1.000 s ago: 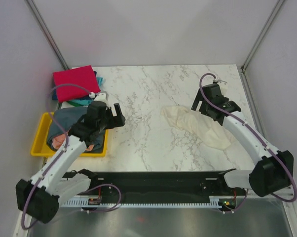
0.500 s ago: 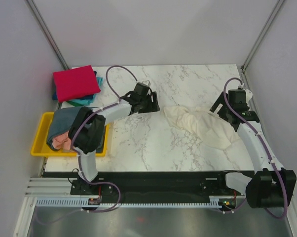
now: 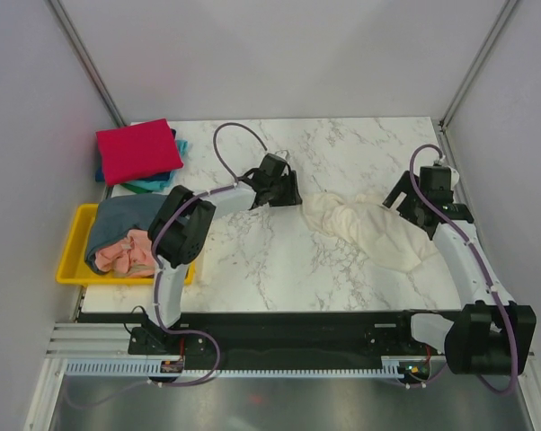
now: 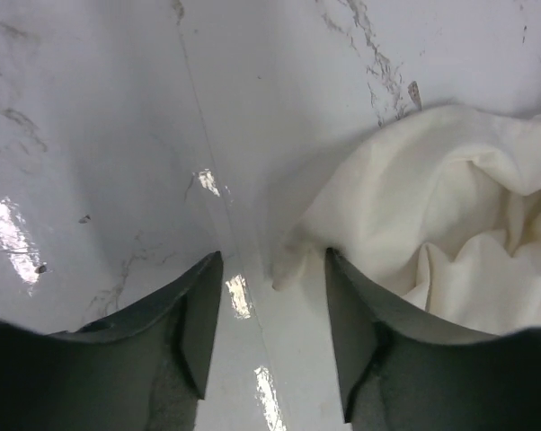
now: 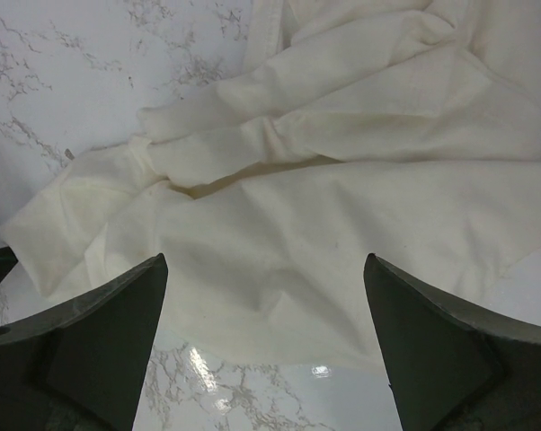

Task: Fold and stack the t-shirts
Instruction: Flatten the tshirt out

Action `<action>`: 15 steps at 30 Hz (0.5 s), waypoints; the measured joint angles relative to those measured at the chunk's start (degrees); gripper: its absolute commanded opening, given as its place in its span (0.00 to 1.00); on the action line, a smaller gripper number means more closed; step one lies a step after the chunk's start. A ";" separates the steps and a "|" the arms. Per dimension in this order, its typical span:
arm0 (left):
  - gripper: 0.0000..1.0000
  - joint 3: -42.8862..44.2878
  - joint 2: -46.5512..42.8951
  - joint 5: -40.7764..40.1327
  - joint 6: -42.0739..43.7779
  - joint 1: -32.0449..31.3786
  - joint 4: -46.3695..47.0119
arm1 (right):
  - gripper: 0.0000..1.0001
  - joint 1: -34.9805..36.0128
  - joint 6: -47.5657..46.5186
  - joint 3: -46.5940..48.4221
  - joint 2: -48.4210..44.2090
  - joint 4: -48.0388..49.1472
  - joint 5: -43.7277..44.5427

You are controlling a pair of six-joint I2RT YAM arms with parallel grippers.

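Nearest the arms' bases, at the left edge of the white marble-patterned table point(image 3: 270, 260), sits a shallow yellow plastic tray point(image 3: 68, 269). Two garments lie in it unfolded: a slate grey-blue cloth t-shirt point(image 3: 118, 220) bunched over the far side and a salmon pink cloth t-shirt point(image 3: 127, 253) crumpled at the near side.

Farther in, right of centre, the cream-white cloth t-shirt point(image 3: 374, 232) lies rumpled on the bare table, with folds running across it and nothing squared up. Both arms are reaching for it. The left gripper point(image 4: 272, 260) is low at the shirt's left corner with its fingers apart. The corner's edge lies just ahead of the gap and no cloth is pinched between them. The right gripper point(image 5: 263, 260) hangs over the shirt's right part with its fingers spread wide and nothing in them.

At the far left corner a red cloth t-shirt point(image 3: 137, 150) lies folded into a neat rectangle on top of dark blue and teal cloth t-shirts point(image 3: 149, 186), of which only the edges show (they look folded too, though mostly covered).

By my reading at least three of the shirts are finished and stacked. The cream one is only at the stage of being taken by its edges, so it has to be spread, folded and carried to the stack. After that come the two in the tray.
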 measured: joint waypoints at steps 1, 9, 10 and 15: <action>0.47 0.00 0.15 -0.09 -0.02 -0.39 0.42 | 0.98 -0.22 0.00 0.00 0.28 0.20 0.00; 0.02 0.00 1.36 -0.57 1.29 -2.49 1.64 | 0.98 -9.35 1.07 -0.09 3.98 3.56 -1.57; 0.02 0.00 1.36 -0.52 1.46 -2.51 1.57 | 0.98 -10.62 1.31 -0.09 5.03 4.31 -1.70; 0.02 -1.79 -2.01 -4.09 2.29 -2.34 -1.99 | 0.98 -15.17 2.21 1.01 11.23 6.03 -2.16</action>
